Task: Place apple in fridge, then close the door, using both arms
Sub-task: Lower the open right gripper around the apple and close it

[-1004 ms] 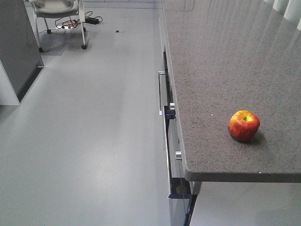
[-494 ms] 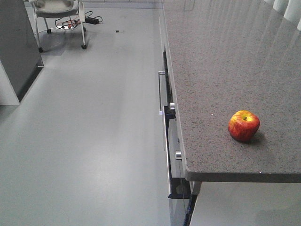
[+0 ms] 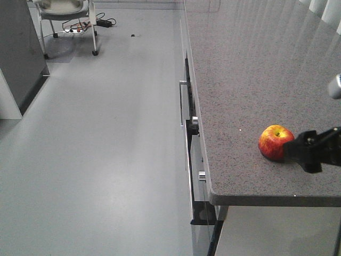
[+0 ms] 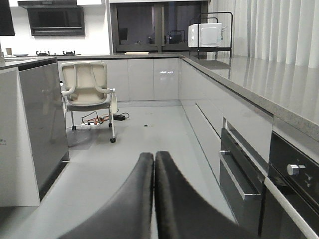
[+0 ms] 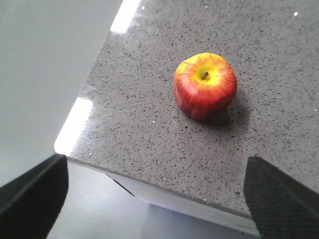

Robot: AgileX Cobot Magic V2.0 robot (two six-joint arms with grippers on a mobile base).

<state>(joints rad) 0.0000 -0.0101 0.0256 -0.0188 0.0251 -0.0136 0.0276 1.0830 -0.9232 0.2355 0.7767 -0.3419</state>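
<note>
Your right fingers (image 5: 35, 186) are spread wide near the apple (image 5: 205, 84) on the worktop (image 5: 149, 129); your left fingers (image 4: 142, 199) are pressed together

The red, yellow-streaked apple (image 3: 276, 142) sits upright, stem up, near a corner of the grey counter (image 3: 250, 80).

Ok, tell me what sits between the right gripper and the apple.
Nothing but bare counter: the right wrist view shows only speckled stone between the open right gripper and the apple.
</note>
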